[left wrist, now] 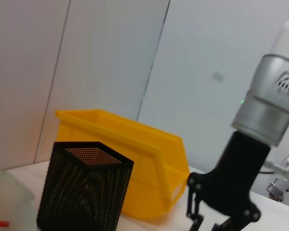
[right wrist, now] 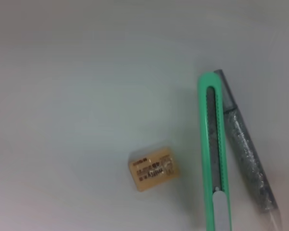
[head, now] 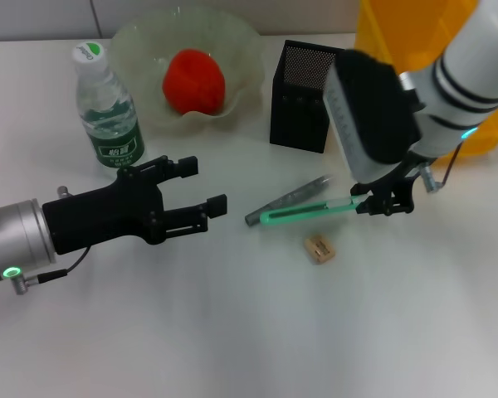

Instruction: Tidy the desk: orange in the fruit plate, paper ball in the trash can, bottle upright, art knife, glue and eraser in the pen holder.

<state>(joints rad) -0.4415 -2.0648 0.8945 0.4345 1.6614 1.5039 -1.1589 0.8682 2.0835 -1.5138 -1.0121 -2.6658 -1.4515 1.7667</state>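
One art knife [head: 309, 214], one eraser [head: 319, 248]

A white desk [head: 232, 332] runs back to a pale panelled wall [left wrist: 111, 57] behind it.

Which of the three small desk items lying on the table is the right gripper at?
The green art knife: the right gripper is at its end. The grey glue stick lies alongside it; the eraser lies apart.
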